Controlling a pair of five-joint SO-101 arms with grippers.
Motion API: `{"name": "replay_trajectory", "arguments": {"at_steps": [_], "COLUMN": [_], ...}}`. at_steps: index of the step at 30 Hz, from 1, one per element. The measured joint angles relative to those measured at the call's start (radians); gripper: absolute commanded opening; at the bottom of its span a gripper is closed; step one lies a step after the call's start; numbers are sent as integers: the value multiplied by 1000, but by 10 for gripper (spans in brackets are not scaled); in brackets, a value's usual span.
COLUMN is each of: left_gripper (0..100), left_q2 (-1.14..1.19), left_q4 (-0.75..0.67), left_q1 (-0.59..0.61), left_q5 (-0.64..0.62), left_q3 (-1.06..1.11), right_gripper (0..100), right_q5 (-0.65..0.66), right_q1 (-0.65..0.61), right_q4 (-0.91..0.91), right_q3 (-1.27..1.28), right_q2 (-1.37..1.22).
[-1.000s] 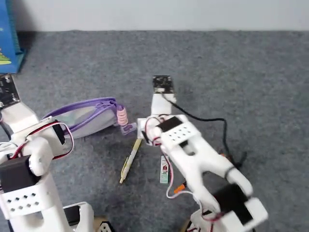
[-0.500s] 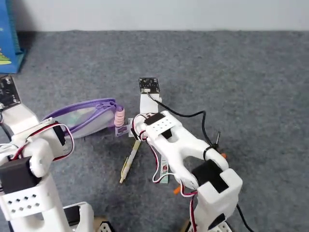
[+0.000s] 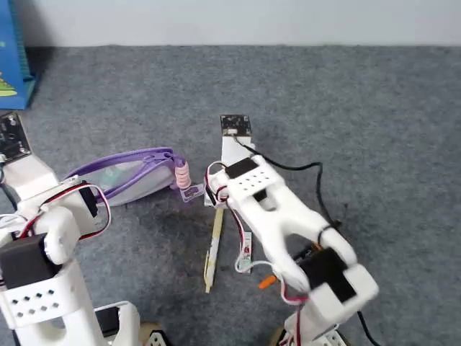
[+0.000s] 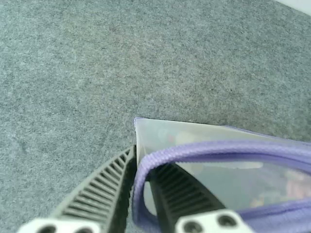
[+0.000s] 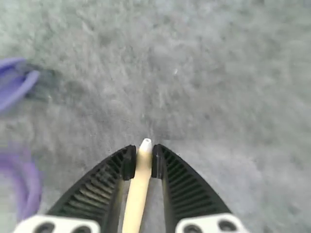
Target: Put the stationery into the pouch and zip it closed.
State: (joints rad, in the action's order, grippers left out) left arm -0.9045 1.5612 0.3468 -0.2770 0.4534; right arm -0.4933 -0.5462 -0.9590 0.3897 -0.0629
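Between fingers of right gripper (image 5: 142,154): slim cream plastic pen (image 5: 135,199), pinched at tip | left gripper (image 4: 144,167) clamped on edge of clear purple-trimmed zip pouch (image 4: 194,133) | pouch zipper end beside right gripper

White perforated arm shells (image 3: 284,216); black motors (image 3: 328,270); red, white, black cables (image 3: 225,193); ribbed black fingers (image 5: 104,187), white screwed bases.

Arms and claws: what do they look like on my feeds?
The left arm and right arm are white plastic shells with black motor blocks, rows of small holes and loose red, white and black cables. The left claw and right claw have dark ribbed tapering fingers on white bases with screw holes.
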Motion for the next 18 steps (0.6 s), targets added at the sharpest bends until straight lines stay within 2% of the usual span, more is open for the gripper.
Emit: {"name": "replay_trajectory", "arguments": {"at_steps": [10, 18], "left_gripper": [13, 13], "left_q2": [0, 0], "left_q4": [0, 0], "left_q1": [0, 0], "left_q5": [0, 0], "left_q3": [0, 0], "right_gripper": [7, 7], "right_q5": [123, 224], "right_q1": [40, -103], "right_q4": [-153, -155], "right_q3": [17, 17], "right_q2": [563, 964]}}
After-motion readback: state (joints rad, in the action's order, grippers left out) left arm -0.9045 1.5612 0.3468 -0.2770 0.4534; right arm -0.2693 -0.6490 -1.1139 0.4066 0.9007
